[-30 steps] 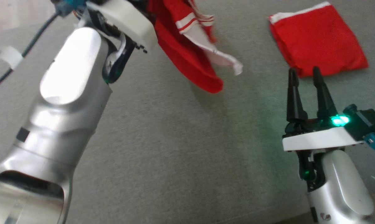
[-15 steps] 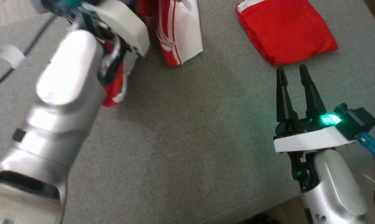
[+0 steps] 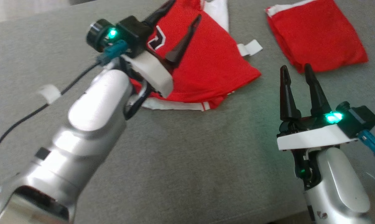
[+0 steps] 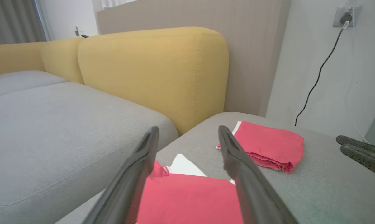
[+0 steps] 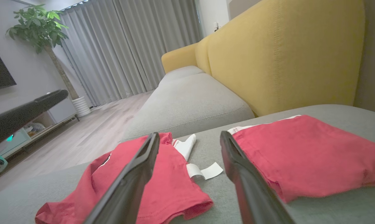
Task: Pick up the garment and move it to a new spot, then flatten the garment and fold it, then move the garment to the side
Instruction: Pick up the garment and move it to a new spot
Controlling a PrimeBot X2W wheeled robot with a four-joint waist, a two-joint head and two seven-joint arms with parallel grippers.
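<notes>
L arm [image 3: 91,124] hides garment's [image 3: 212,62] edge; folded cloth [image 3: 315,34] nearby, maybe shorts.

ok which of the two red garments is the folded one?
The right-hand garment, a compact squared stack just beyond the right gripper. The left-hand garment lies spread and rumpled below the left gripper.

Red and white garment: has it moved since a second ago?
Yes. It hung bunched from the left claw; now the garment lies spread on the grey cushion, released, still left of the folded red cloth.
</notes>
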